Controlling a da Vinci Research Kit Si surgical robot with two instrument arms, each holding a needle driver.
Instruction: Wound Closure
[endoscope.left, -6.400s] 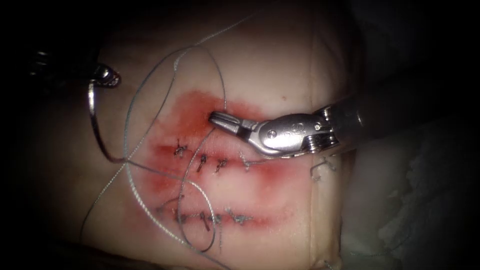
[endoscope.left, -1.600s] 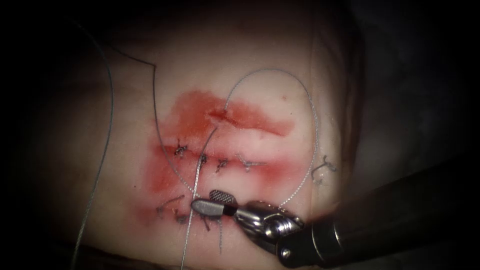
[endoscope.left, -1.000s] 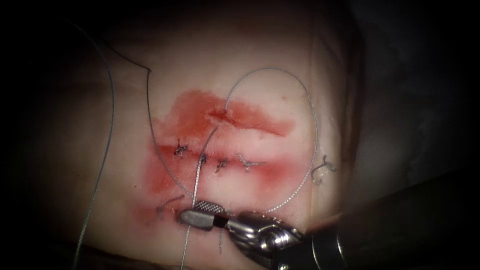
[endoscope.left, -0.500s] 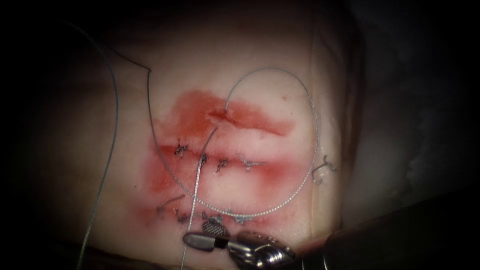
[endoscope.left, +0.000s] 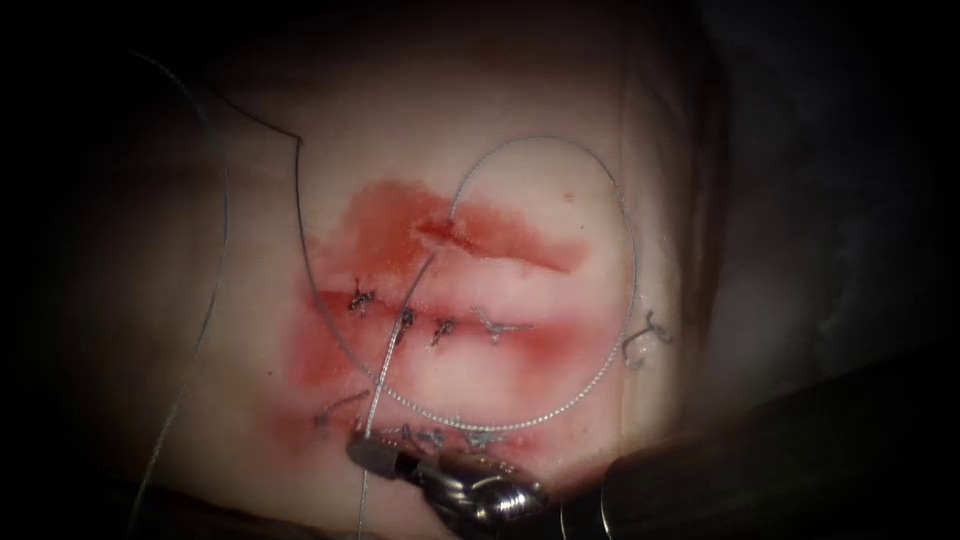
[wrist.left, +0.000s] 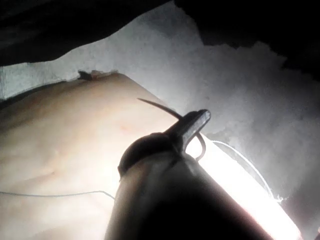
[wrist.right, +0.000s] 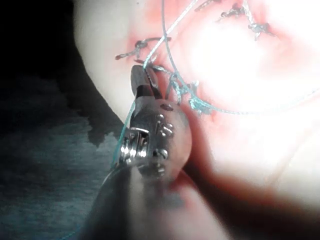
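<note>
My right tool (endoscope.left: 372, 456) lies low over the tissue (endoscope.left: 520, 110) at its near edge, jaws shut on the thread (endoscope.left: 400, 330). That strand runs up to the left end of the open cut (endoscope.left: 470, 240). From there a wide loop of thread (endoscope.left: 628, 270) sweeps right and back down to the lowest stitch row. In the right wrist view the right tool's jaws (wrist.right: 142, 81) pinch the thread (wrist.right: 156, 47) beside the knots. My left tool (wrist.left: 192, 126) is shut on the curved needle (wrist.left: 155, 105) near mid-curve, with the needle clear of the tissue.
Two stitched rows with knots cross the tissue: middle row (endoscope.left: 440, 328) and lower row (endoscope.left: 455, 438). Red fluid (endoscope.left: 380, 220) stains the area around the cuts. A cut thread end (endoscope.left: 645, 335) lies at the right edge. Another strand (endoscope.left: 215, 250) hangs on the left.
The right tool has moved from the upper cut down to the near edge, and its jaws, open half a second ago, are now shut on the thread. The left tool with the needle has left the endoscope view.
</note>
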